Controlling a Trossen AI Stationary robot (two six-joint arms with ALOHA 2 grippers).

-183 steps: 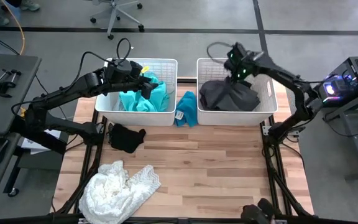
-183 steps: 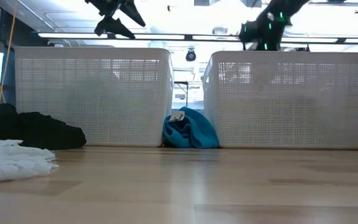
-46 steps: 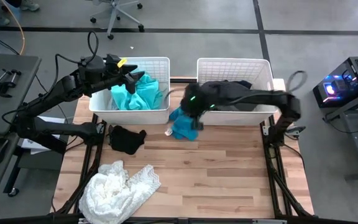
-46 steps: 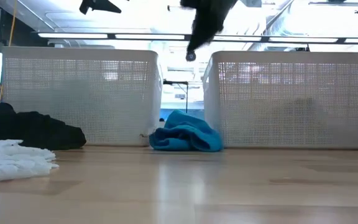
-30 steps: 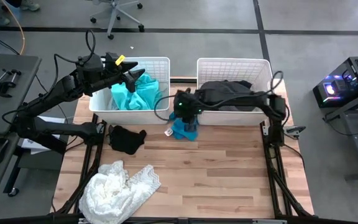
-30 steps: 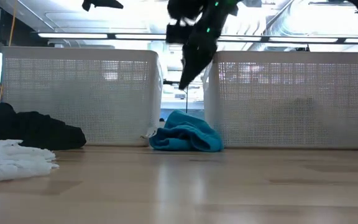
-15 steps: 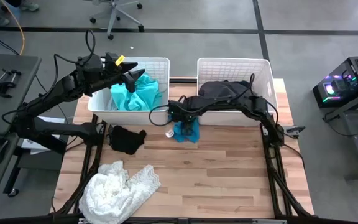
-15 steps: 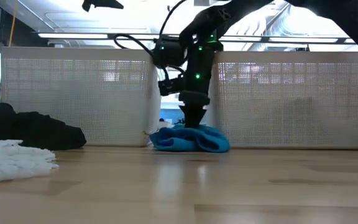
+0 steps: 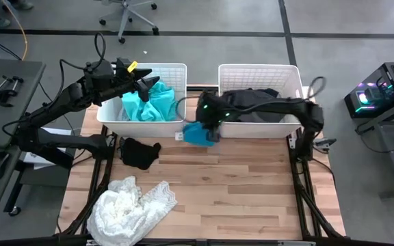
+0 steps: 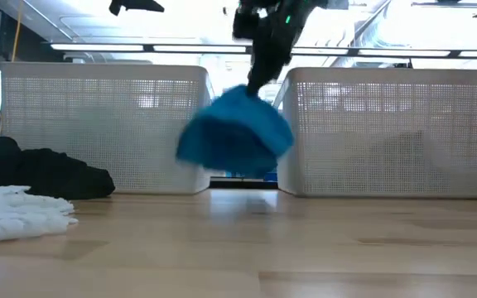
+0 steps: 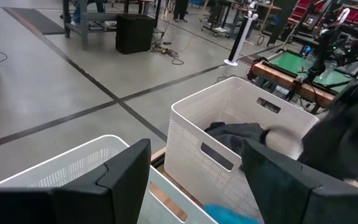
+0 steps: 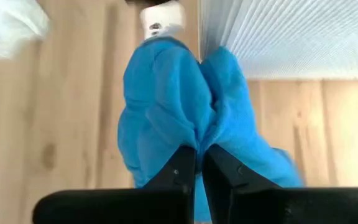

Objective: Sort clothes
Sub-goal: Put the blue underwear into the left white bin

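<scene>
Here the right gripper [image 12: 199, 163] is pinching a fold of the blue garment [image 9: 198, 133], and the bunched cloth hangs clear of the counter [image 9: 252, 191] in the gap between the two white baskets [image 9: 257, 75], presumably so it can be carried over a rim. The left gripper [image 9: 142, 84], fingers spread with nothing in them, hovers over the left basket [image 9: 108, 113], where the teal garment [image 9: 149, 106] lies. A dark garment [image 9: 248, 102] fills the right basket. The black garment [image 9: 139, 152] and the white lacy garment [image 9: 132, 208] lie unsorted on the counter.
</scene>
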